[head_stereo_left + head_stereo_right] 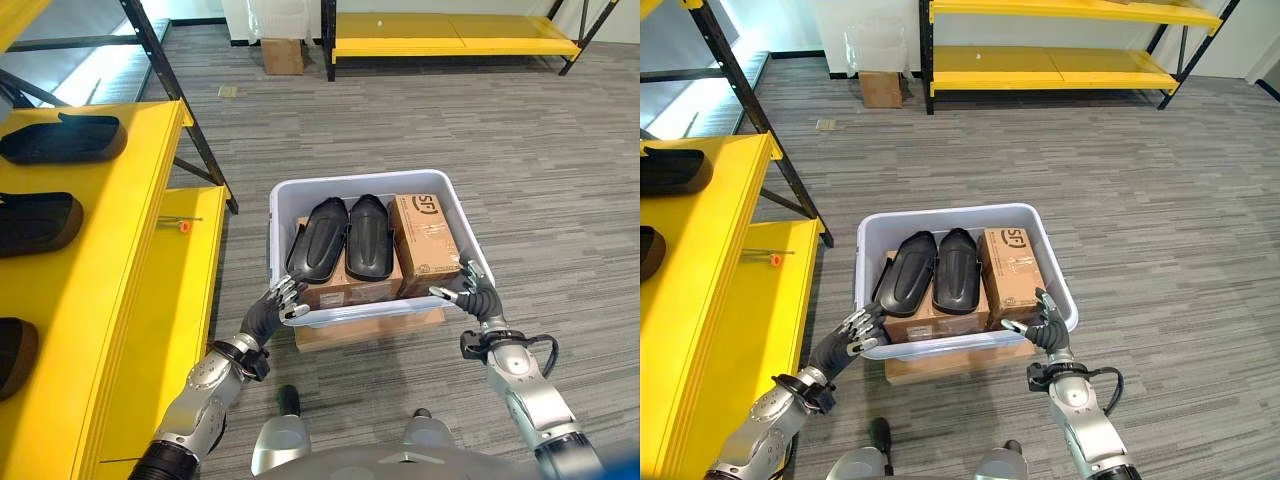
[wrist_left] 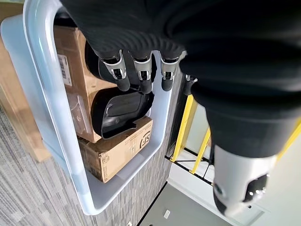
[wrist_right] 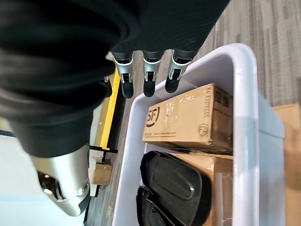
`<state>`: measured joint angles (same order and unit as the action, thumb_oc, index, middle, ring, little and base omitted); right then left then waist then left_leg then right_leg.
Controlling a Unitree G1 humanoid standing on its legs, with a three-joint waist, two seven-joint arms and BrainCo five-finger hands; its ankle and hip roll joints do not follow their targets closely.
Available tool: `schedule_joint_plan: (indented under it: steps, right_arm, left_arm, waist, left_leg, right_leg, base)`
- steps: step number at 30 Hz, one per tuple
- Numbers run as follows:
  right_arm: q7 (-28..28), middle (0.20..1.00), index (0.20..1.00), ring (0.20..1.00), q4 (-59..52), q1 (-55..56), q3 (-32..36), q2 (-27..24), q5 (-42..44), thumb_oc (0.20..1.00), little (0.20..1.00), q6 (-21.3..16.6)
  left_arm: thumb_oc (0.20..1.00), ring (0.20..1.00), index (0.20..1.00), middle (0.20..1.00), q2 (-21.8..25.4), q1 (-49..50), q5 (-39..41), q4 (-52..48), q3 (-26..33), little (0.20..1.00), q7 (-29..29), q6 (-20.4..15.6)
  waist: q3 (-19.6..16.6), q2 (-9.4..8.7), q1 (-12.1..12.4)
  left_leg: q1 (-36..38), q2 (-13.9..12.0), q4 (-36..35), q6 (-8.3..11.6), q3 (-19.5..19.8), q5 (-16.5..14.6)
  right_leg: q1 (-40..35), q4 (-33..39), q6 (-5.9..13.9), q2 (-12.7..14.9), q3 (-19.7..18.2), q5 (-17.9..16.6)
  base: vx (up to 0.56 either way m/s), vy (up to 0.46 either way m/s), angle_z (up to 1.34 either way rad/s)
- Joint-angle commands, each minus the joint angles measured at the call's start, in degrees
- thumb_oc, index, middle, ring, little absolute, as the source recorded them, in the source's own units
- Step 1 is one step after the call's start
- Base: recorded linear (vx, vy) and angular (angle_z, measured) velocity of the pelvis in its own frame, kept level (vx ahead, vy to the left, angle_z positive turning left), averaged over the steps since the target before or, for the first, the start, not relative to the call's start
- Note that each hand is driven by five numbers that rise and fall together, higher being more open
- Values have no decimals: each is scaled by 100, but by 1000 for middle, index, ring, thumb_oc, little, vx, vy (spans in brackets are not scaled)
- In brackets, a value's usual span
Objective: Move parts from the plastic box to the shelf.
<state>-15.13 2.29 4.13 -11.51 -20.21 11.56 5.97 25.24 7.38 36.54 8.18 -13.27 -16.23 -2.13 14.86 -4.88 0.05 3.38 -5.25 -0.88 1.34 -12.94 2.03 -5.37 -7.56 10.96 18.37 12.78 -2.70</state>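
Observation:
A pale grey plastic box [image 1: 360,181] stands on the floor in front of me, resting on a flat carton [image 1: 370,331]. Inside it, two black moulded parts [image 1: 318,240] [image 1: 368,237] lie side by side on brown cartons, with an upright carton [image 1: 425,245] to their right. My left hand [image 1: 283,298] is at the box's near left corner, fingers [image 2: 143,75] straight over the rim and holding nothing. My right hand [image 1: 470,291] is at the near right corner, also open, fingers [image 3: 149,75] straight. The yellow shelf [image 1: 110,250] on my left carries three black parts [image 1: 60,140] [image 1: 35,222] [image 1: 15,355].
A lower yellow shelf board [image 1: 170,300] with a small orange item [image 1: 184,226] lies between the shelf and the box. A black shelf leg [image 1: 190,130] slants behind it. Further back stand another yellow rack [image 1: 450,40] and a cardboard box [image 1: 282,55].

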Motion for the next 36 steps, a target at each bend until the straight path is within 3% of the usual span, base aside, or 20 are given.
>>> schedule_joint_plan:
  steps: [1, 4, 5, 6, 7, 8, 9, 10, 14, 20, 25, 26, 29, 31, 32, 33, 36]
  right_arm:
    - [-60, 1000, 1000, 1000, -45, -264, 33, -204, -36, 1000, 1000, -153]
    - [20, 1000, 1000, 1000, 33, -375, -52, -132, -79, 1000, 1000, -220]
    - [28, 1000, 1000, 1000, 35, -410, -70, -112, -114, 1000, 1000, -254]
    - [148, 1000, 1000, 1000, 56, -454, -80, -82, 25, 1000, 1000, -231]
    - [212, 1000, 1000, 1000, 90, -460, -82, -50, 51, 1000, 1000, -227]
    - [515, 1000, 1000, 1000, 121, -456, -104, -67, 75, 1000, 1000, -220]
    - [557, 1000, 1000, 1000, 132, -469, -128, -78, 55, 1000, 1000, -192]
    - [613, 1000, 1000, 1000, 256, -653, -279, -93, 93, 1000, 1000, -117]
    - [753, 1000, 1000, 1000, 379, -807, -334, -129, -8, 1000, 1000, -170]
    - [880, 1000, 1000, 1000, 339, -890, -375, -340, -62, 1000, 1000, -300]
    - [866, 1000, 1000, 1000, 368, -1152, -472, -424, -96, 1000, 1000, -431]
    - [1024, 1000, 1000, 1000, 544, -1434, -524, -364, 633, 1000, 1000, -436]
    - [1177, 1000, 1000, 1000, 551, -1683, -460, -310, 679, 1000, 1000, -556]
    - [1001, 1000, 1000, 1000, 512, -2132, -440, -283, 787, 1000, 1000, -482]
    - [985, 1000, 1000, 1000, 615, -2484, -395, -253, 1099, 1000, 1000, -273]
    - [747, 1000, 1000, 1000, 907, -2941, -280, -225, 1556, 1000, 1000, -20]
    - [412, 1000, 1000, 1000, 1761, -3780, -111, -293, 1640, 1000, 1000, 121]
  left_arm:
    - [1000, 1000, 1000, 1000, -99, 93, -195, -519, 152, 1000, -154, -148]
    - [1000, 1000, 1000, 1000, -74, 55, -104, -540, 118, 1000, -30, -149]
    - [1000, 1000, 1000, 1000, -52, 6, -66, -551, 120, 1000, 7, -123]
    - [1000, 1000, 1000, 1000, -20, -104, -60, -545, 103, 1000, 115, -134]
    - [1000, 1000, 1000, 1000, -7, -112, -28, -536, 93, 1000, 127, -162]
    - [1000, 1000, 1000, 1000, -35, -101, -14, -506, 67, 1000, 280, -287]
    - [1000, 1000, 1000, 1000, -53, -98, 47, -513, 58, 1000, 296, -285]
    - [1000, 1000, 1000, 1000, -173, -99, 601, -607, 80, 1000, 425, -291]
    - [1000, 1000, 1000, 1000, -393, -167, 615, -766, 109, 1000, 303, -224]
    - [1000, 1000, 1000, 1000, -420, -144, 343, -789, 69, 1000, 271, -56]
    - [1000, 1000, 1000, 1000, -347, -71, 281, -752, 80, 1000, 346, -76]
    - [1000, 1000, 1000, 1000, -282, -39, 552, -833, 69, 1000, 201, 45]
    - [1000, 1000, 1000, 1000, -264, -12, 809, -975, 85, 1000, 117, 54]
    - [1000, 1000, 1000, 1000, -173, -174, 1067, -1061, 87, 1000, 365, -39]
    - [1000, 1000, 1000, 1000, -127, -344, 1095, -1060, 81, 1000, 436, -57]
    - [1000, 1000, 1000, 1000, -71, -556, 1139, -1073, 52, 1000, 504, -32]
    - [1000, 1000, 1000, 1000, 20, -868, 1213, -1070, -22, 1000, 580, -7]
  waist:
    - [-66, 336, 115]
    - [-32, 292, 124]
    - [-15, 237, 113]
    - [30, 148, 91]
    - [55, 127, 85]
    - [68, 118, 92]
    - [66, 109, 122]
    - [90, 89, 250]
    - [91, 153, 338]
    - [107, 299, 354]
    - [182, 455, 417]
    - [278, 542, 510]
    - [361, 587, 567]
    - [504, 605, 648]
    - [609, 605, 700]
    - [733, 616, 772]
    - [1001, 696, 914]
  left_leg:
    - [262, 167, -109, -320, -113, -330]
    - [287, 167, -71, -272, -160, -378]
    - [282, 190, -22, -261, -127, -452]
    - [286, 191, 50, -233, -68, -603]
    - [299, 181, 83, -234, -32, -661]
    - [257, 43, 260, -161, 44, -688]
    - [211, 3, 311, -124, 27, -666]
    - [53, -234, 429, 48, -39, -535]
    - [71, -537, 301, 282, -56, -237]
    - [84, -762, 276, 433, 43, -12]
    - [24, -688, 339, 438, 180, 2]
    - [-34, -620, 360, 416, 216, -20]
    - [-99, -573, 379, 401, 228, -36]
    - [-303, -527, 460, 368, 261, -82]
    - [-435, -507, 529, 352, 290, -104]
    - [-580, -478, 607, 344, 336, -127]
    - [-860, -425, 761, 332, 411, -146]
  right_leg:
    - [605, -1338, -95, -515, 53, 13]
    - [609, -666, -78, -474, 91, -139]
    - [652, -270, -20, -416, -8, -386]
    - [769, 380, 119, -245, -223, -843]
    - [859, 348, 162, -183, -310, -1003]
    - [734, 517, 145, -287, -350, -687]
    - [682, 544, 127, -317, -250, -612]
    - [584, 499, 33, -416, 68, -343]
    - [393, 388, -164, -548, 381, -15]
    - [300, 61, -381, -607, 565, 290]
    - [321, -98, -406, -572, 600, 346]
    - [379, -119, -377, -513, 625, 310]
    - [427, -105, -355, -481, 636, 284]
    - [620, -163, -306, -414, 633, 258]
    - [718, -198, -298, -389, 649, 252]
    - [811, -236, -293, -372, 671, 258]
    - [976, -327, -339, -377, 707, 305]
  base:
    - [52, 85, -37]
    - [67, -127, -34]
    - [140, -426, -23]
    - [145, -438, -13]
    - [195, -613, -1]
    - [127, -433, 21]
    - [109, -618, 61]
    - [14, -383, 62]
    - [45, -212, 16]
    - [76, -94, 10]
    - [85, 31, 19]
    - [97, 126, 25]
    - [19, 103, 16]
    - [-96, 58, 6]
    - [-142, -1, 8]
    - [-185, 1, 10]
    - [-119, -2, 18]
